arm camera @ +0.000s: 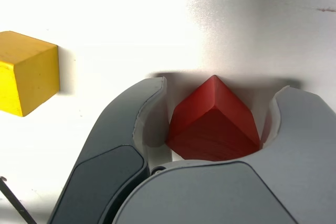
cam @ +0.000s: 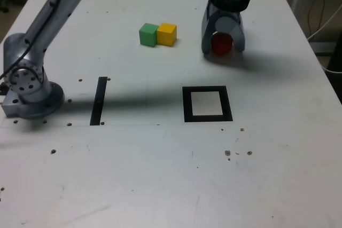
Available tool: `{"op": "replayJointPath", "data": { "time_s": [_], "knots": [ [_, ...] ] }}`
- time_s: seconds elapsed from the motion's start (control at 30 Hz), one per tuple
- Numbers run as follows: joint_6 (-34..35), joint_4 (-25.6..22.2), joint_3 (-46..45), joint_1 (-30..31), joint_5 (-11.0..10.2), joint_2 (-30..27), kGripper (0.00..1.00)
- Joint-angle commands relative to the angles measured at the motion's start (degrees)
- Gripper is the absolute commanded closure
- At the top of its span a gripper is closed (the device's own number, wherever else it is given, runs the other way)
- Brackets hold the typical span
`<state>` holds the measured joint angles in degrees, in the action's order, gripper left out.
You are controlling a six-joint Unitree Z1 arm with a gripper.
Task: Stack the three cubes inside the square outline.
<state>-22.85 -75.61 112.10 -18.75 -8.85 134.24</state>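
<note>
Gripper (cam: 223, 45) points down at the table (cam: 160, 174), at the far side toward the exterior view's right. Red cube (cam: 222, 44) sits between the two jaws. In the wrist view the red cube (arm camera: 214, 121) is turned corner-on to the jaws; one jaw looks to touch it, while a slim gap shows at the other. Jaws are narrowed around the cube, but a firm grip cannot be confirmed. Cube appears to rest on the table.

Green cube (cam: 148, 34) and yellow cube (cam: 166, 33) sit side by side, touching, to the exterior view's left of the gripper and apart from it. Yellow is the one nearer the gripper. Of these two, only the yellow cube (arm camera: 27, 72) shows in the wrist view.

Square outline (cam: 207, 118) lies nearer the camera than the gripper, with nothing in it. A black strip (cam: 99, 100) lies on the table to the exterior view's left of the outline, near the arm base (cam: 29, 92).
</note>
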Motion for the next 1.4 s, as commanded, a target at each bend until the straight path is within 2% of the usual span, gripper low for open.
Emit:
{"op": "replayJointPath", "data": {
  "time_s": [0.0, 0.4, 0.7, 0.97, 1.37],
  "knots": [
    [0.1, 0.0, 0.1, 0.2, 0.1, -0.8, 0.62],
    [2.2, -1.9, -1.4, 2.4, 0.0, -9.1, 0.63],
    [7.8, -1.9, -10.5, 9.4, -0.5, -16.9, 0.62],
    [14.3, 2.8, -20.8, 17.5, 0.7, -21.8, 0.62],
    [18.5, 10.3, -26.6, 23.7, 2.3, -20.9, 0.62]
  ]
}}
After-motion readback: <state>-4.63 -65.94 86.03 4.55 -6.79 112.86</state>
